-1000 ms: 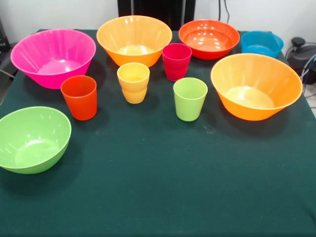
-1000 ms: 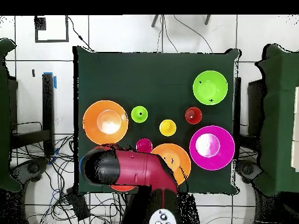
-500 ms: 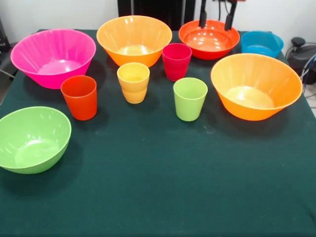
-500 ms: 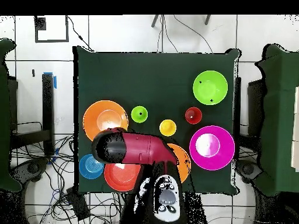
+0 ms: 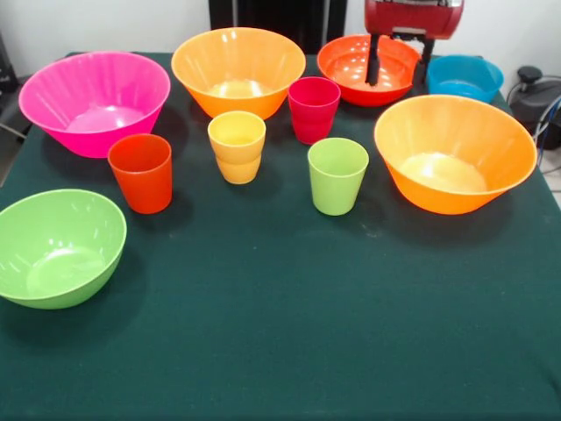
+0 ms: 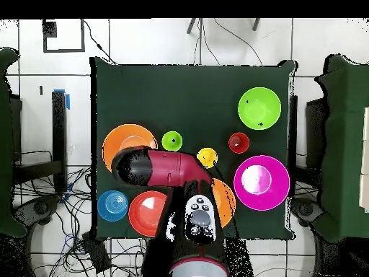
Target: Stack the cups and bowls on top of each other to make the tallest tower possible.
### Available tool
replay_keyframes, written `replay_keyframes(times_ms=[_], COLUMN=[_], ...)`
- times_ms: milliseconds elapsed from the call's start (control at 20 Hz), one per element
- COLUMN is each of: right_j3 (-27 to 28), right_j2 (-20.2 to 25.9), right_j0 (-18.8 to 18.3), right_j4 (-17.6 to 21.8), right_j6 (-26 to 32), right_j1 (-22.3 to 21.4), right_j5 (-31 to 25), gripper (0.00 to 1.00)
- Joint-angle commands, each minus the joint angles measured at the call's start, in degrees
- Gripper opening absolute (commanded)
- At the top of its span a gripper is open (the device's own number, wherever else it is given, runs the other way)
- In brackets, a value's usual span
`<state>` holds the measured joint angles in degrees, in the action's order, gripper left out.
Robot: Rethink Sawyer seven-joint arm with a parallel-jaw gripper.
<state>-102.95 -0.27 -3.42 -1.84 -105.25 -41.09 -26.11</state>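
My gripper point(image 5: 400, 72) hangs open and empty at the back of the table. One finger is over the red-orange bowl point(image 5: 355, 72) and the other is between that bowl and the small blue bowl point(image 5: 465, 77). All stand apart and upright: the pink bowl point(image 5: 95, 101), two orange bowls point(image 5: 238, 70) point(image 5: 454, 153) and the lime green bowl point(image 5: 57, 246). So do the orange-red cup point(image 5: 141, 173), yellow cup point(image 5: 237, 146), crimson cup point(image 5: 313, 109) and lime green cup point(image 5: 337, 175). In the overhead view the arm point(image 6: 162, 169) hides the crimson cup.
The table point(image 5: 289, 333) has a dark green cloth. Black equipment with cables point(image 5: 536, 92) stands off the table beside the blue bowl. In the overhead view, cables lie on the floor point(image 6: 50, 209) around the robot's base.
The gripper has come down into the front view, from out of sight to fingers at the red-orange bowl's rim. In the overhead view the arm has swung out over the table.
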Motion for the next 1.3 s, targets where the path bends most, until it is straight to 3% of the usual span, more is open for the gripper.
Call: replay_keyframes(times_ms=[50, 200, 750, 1300], right_j3=[5.44, 5.86, 11.25, 25.26], right_j2=[5.4, 5.97, 3.04, -3.64], right_j0=[0.96, 0.76, 6.31, 14.73], right_j4=[-2.44, -2.94, -6.59, -10.46], right_j6=[-7.56, -7.4, -11.84, -18.17], right_j1=[2.84, 3.33, 5.82, 13.33], right_j5=[0.46, 0.45, -0.96, -7.73], gripper=[1.0, 1.0, 1.0, 1.0])
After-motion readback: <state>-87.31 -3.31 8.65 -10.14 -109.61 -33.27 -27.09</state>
